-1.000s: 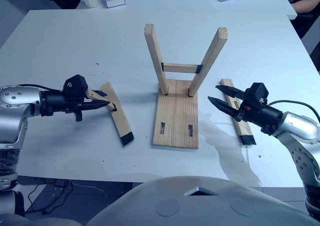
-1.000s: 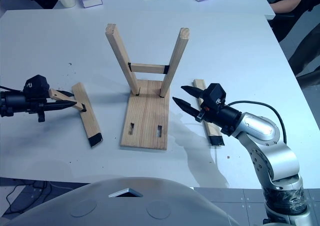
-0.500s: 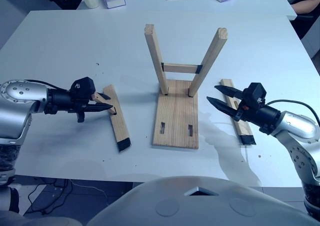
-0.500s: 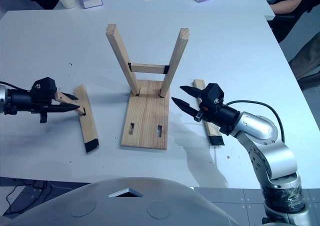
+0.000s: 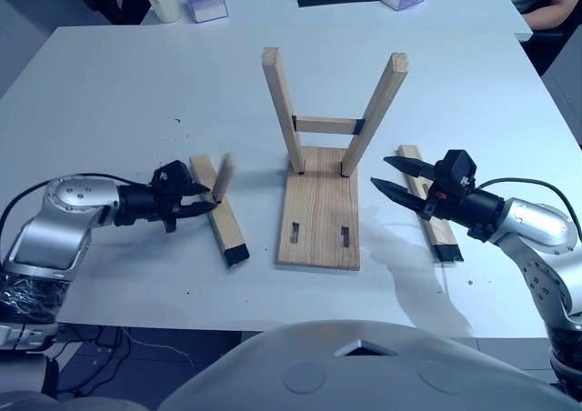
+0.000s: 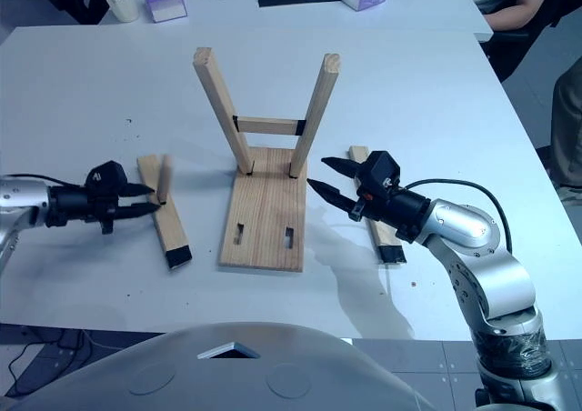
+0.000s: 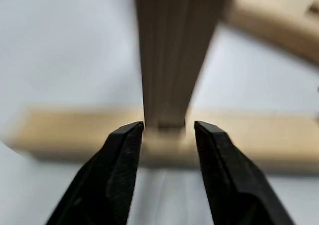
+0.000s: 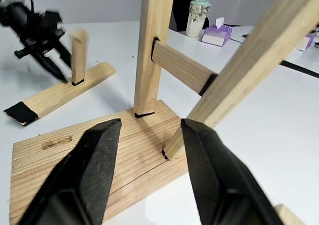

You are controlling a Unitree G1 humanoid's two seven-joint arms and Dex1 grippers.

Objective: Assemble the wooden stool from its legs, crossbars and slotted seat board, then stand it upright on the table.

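Left wrist view: vert. crossbar [image 7: 172,60]

On the near left, our left arm lies low, forearm stretched rightward, and our left gripper [image 5: 212,199] has its fingers [image 7: 124,150] parted around the foot of a crossbar [image 7: 174,60]. Over on the right, our right arm bends at the elbow and points leftward, right gripper [image 5: 382,173] part open.

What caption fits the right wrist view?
Open right gripper faces the seat board with two legs and crossbar fitted; left gripper beyond, at a loose leg.
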